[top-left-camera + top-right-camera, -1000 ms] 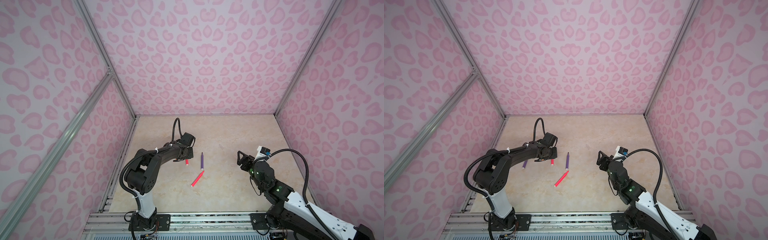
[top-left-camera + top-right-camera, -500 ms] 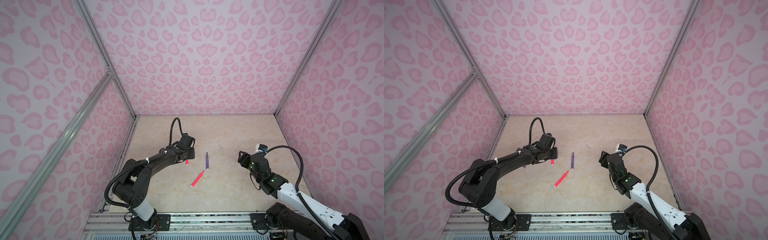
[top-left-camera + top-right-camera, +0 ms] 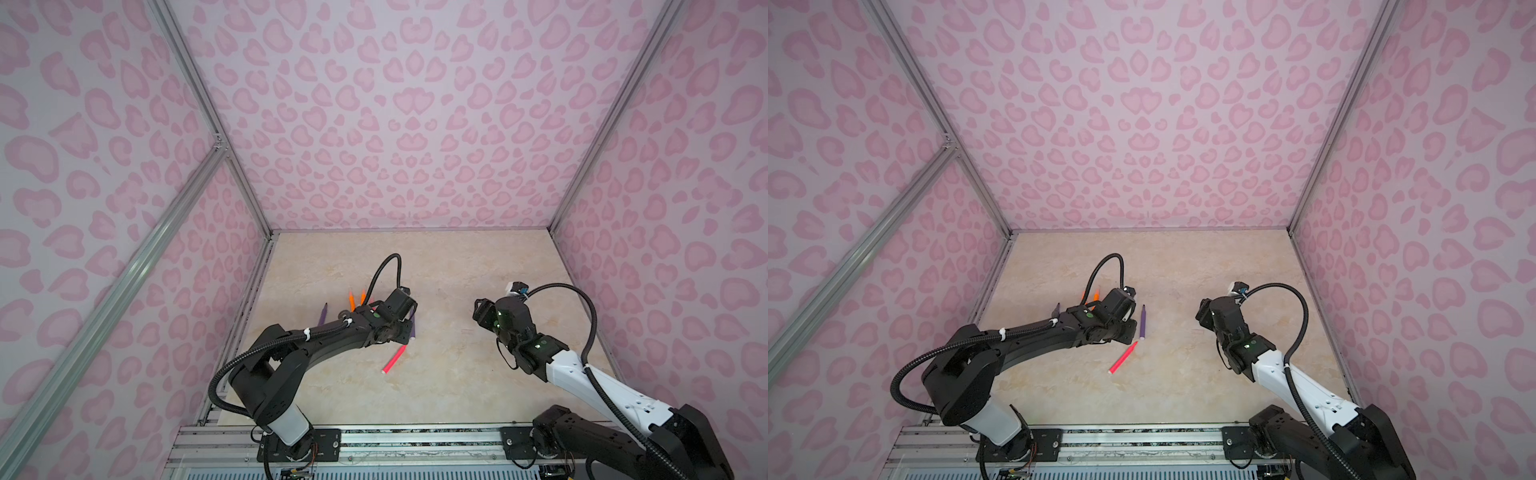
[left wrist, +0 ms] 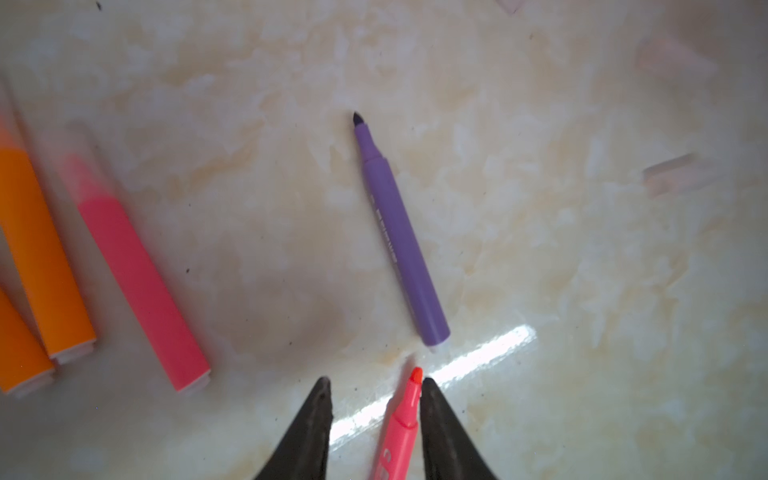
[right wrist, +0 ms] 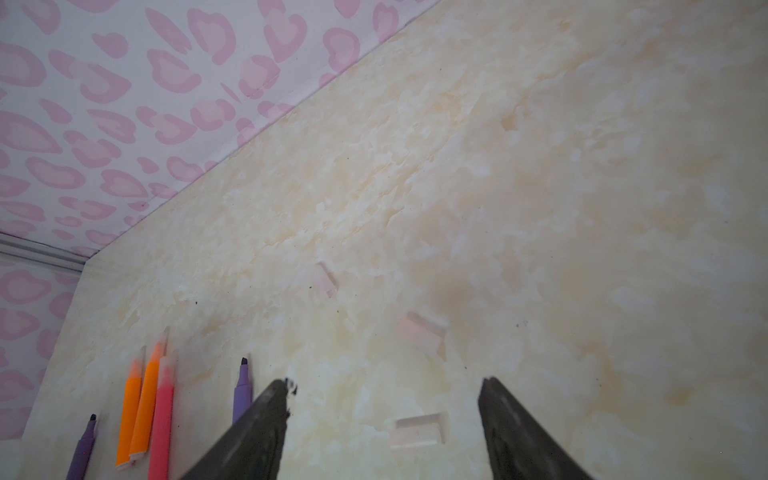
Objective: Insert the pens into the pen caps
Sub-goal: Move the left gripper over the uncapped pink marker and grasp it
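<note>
Fingers (image 4: 318, 415) of the left gripper (image 4: 372, 382) stand apart, low over the worktop (image 3: 457, 270), with the tapered tip of a pink-red pen (image 4: 405, 419) seen through the gap, its outline close to one finger and clear of the other; whether that finger touches it cannot be told, and the pen's rear is cut off by the picture edge. In both top views this pen lies flat near the middle of the worktop, while the left arm (image 3: 316, 340) hides the fingers themselves. Just beyond its tip lies a purple pen (image 3: 1143, 322), uncapped, its dark nib pointing to the far side. Farther left, a second pink-red pen (image 4: 141, 274) and two orange pens (image 4: 41, 257) lie side by side, blurred, their tips veiled in something pale that may be caps. A second purple pen (image 3: 323, 313) lies leftmost, half hidden by the arm. Over the right of the worktop the right gripper (image 5: 384, 384) has its fingers (image 5: 257, 432) spread wide, holding nothing. Three pen caps (image 5: 417, 432) show as faint clear tubes lying on the worktop before it, well apart from the pens; in the top views they are all but lost.
</note>
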You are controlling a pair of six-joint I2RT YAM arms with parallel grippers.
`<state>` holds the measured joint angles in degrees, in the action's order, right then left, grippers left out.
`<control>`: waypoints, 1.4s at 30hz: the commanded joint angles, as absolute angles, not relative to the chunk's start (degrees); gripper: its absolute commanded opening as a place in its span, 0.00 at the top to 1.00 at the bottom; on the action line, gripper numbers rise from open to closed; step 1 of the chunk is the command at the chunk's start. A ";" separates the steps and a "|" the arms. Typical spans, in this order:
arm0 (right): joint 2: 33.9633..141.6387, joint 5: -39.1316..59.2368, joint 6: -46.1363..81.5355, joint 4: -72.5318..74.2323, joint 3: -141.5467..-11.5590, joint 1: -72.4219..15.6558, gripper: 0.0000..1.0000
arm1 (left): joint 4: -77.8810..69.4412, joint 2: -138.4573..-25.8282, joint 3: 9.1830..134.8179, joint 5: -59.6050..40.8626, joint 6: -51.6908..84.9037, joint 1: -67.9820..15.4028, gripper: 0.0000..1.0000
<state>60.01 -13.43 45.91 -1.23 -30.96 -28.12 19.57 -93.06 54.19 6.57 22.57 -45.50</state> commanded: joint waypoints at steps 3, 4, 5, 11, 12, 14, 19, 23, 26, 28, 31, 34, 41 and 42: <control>57.35 -13.62 46.32 -2.05 -29.91 -28.21 0.26 | 21.63 -90.80 48.79 6.08 24.21 -46.48 0.62; 56.88 -13.55 46.40 -2.11 -29.67 -28.15 0.26 | 22.03 -90.71 48.43 6.10 23.73 -46.84 0.63; 56.49 -13.45 46.41 -2.10 -29.47 -28.19 0.26 | 22.34 -90.66 48.15 6.48 23.40 -47.26 0.63; 53.26 -12.63 46.41 -3.95 -29.00 -28.17 0.26 | 20.15 -88.82 45.58 5.46 22.02 -49.22 0.59; 52.65 -12.49 46.49 -3.78 -28.61 -28.21 0.26 | 20.61 -89.46 45.96 5.76 22.05 -49.47 0.60; 51.09 -12.18 46.44 -3.54 -27.85 -28.21 0.26 | 20.44 -90.67 45.90 6.42 22.14 -50.21 0.61; 46.56 -12.64 46.07 -4.56 -26.40 -28.19 0.26 | 20.92 -90.64 45.10 11.76 24.40 -51.15 0.59; 43.20 -13.34 45.92 -5.50 -25.62 -28.21 0.25 | 21.74 -86.89 44.59 14.60 25.02 -51.23 0.57; 41.83 -13.45 45.79 -6.22 -25.50 -28.18 0.25 | 19.52 -82.72 43.07 10.73 23.43 -51.39 0.56; 41.76 -13.36 45.70 -6.08 -25.42 -28.19 0.25 | 18.04 -80.29 42.15 8.79 21.61 -52.35 0.56; 42.65 -12.80 45.70 -5.73 -25.60 -28.20 0.25 | 15.83 -78.28 40.90 8.14 19.03 -54.66 0.53; 43.99 -11.84 45.79 -5.22 -25.88 -28.15 0.25 | 13.87 -79.19 40.07 6.07 18.29 -55.52 0.53; 44.15 -11.51 45.31 -5.22 -26.19 -28.20 0.25 | 12.76 -85.21 41.39 6.23 17.65 -56.69 0.55; 44.00 -11.59 45.20 -5.37 -26.28 -28.18 0.25 | 12.75 -86.15 41.76 6.44 17.67 -56.77 0.55</control>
